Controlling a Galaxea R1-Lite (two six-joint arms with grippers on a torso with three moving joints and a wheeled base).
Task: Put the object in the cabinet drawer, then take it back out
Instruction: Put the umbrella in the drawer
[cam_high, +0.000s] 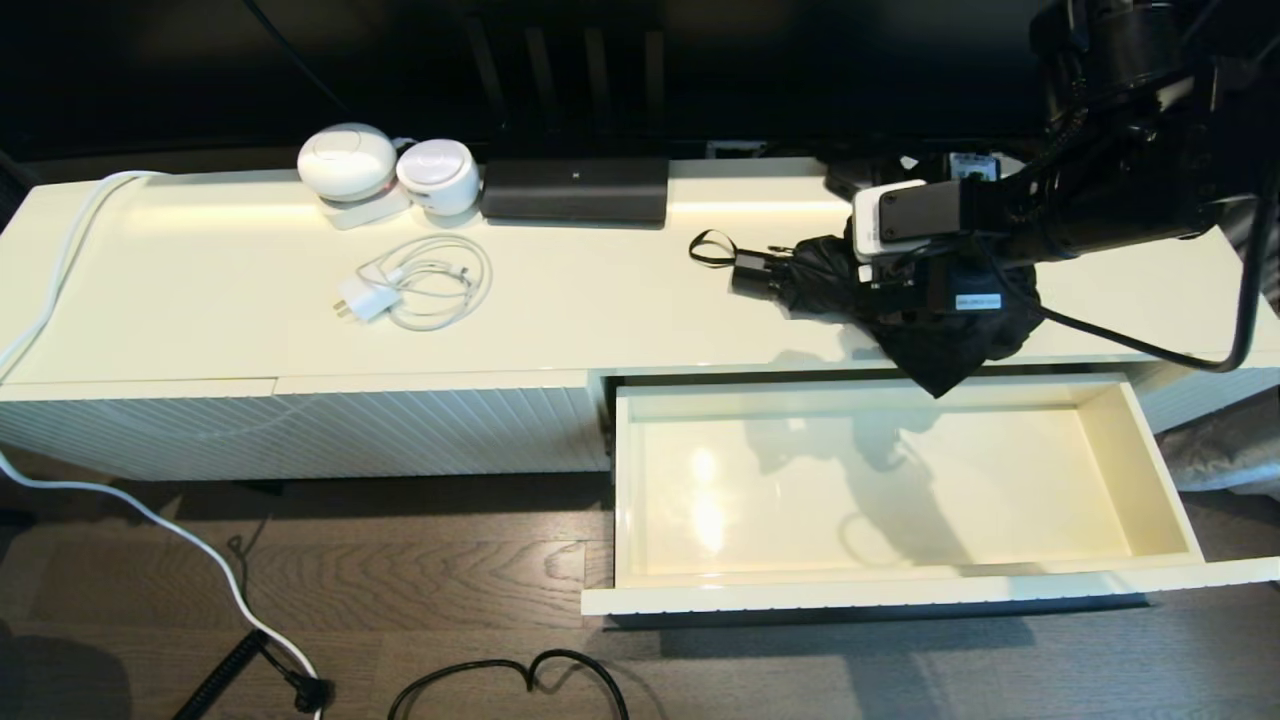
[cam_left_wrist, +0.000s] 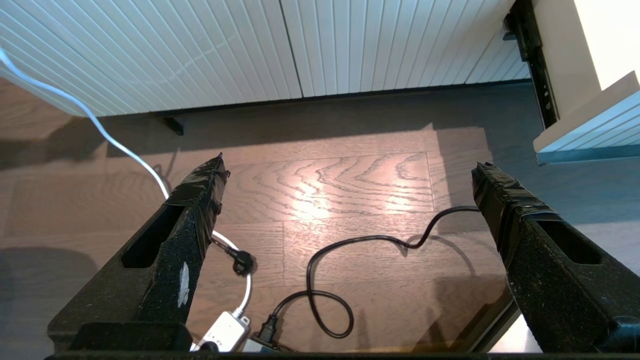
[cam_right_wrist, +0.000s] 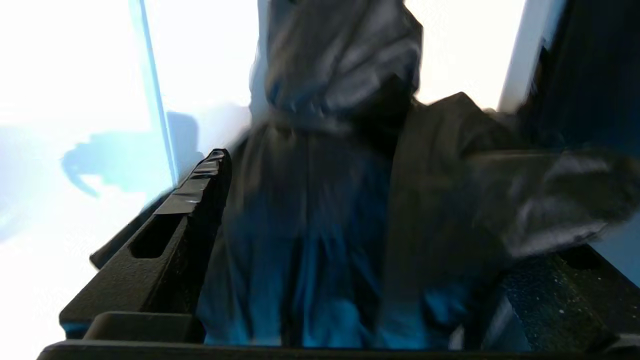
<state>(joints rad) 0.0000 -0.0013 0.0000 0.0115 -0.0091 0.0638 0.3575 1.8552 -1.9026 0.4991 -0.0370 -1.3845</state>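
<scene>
Over the front edge of the counter (cam_high: 250, 300), right above the open drawer (cam_high: 1150, 470), your right claw (cam_right_wrist: 350, 240) is open around the umbrella's bunched fabric, handle and wrist loop (cam_high: 708, 248) pointing toward your left. You would be gripping soft cloth rather than the shaft, so I would expect it to slide or sag in the grip, and the blur in the right wrist view hints that the claw is still moving. A fold hangs past the drawer's back rim and could snag there as you lower it. The loop could also catch on the counter edge. Your right arm reaches in from the right, forearm roughly level, wrist turned down over the umbrella. Your left claw (cam_left_wrist: 350, 200) hangs low above the floor (cam_left_wrist: 325, 190), spread wide and holding nothing.
</scene>
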